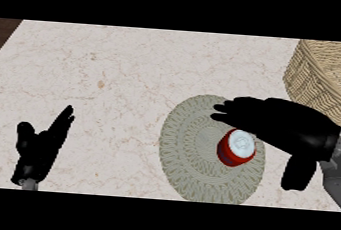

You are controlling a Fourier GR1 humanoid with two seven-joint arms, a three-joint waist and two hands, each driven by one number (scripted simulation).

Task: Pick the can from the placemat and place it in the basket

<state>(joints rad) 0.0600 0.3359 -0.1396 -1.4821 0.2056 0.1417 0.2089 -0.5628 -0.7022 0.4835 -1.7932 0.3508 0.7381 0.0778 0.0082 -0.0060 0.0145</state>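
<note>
A red can (238,148) with a white top stands upright on the right half of a round woven grey-green placemat (188,149). My right hand (284,126) hovers just over and behind the can, fingers stretched out to the left and thumb hanging down to the can's right, so the hand is open and its palm hides the can's far edge. The wicker basket (328,78) sits at the upper right, beyond that hand. At the lower left my left hand (39,148) rests open with fingers up, well away from the mat.
The counter (102,77) is pale marble. A strip of dark wood shows past its edge in the top left corner. The basket runs out of view at the right edge.
</note>
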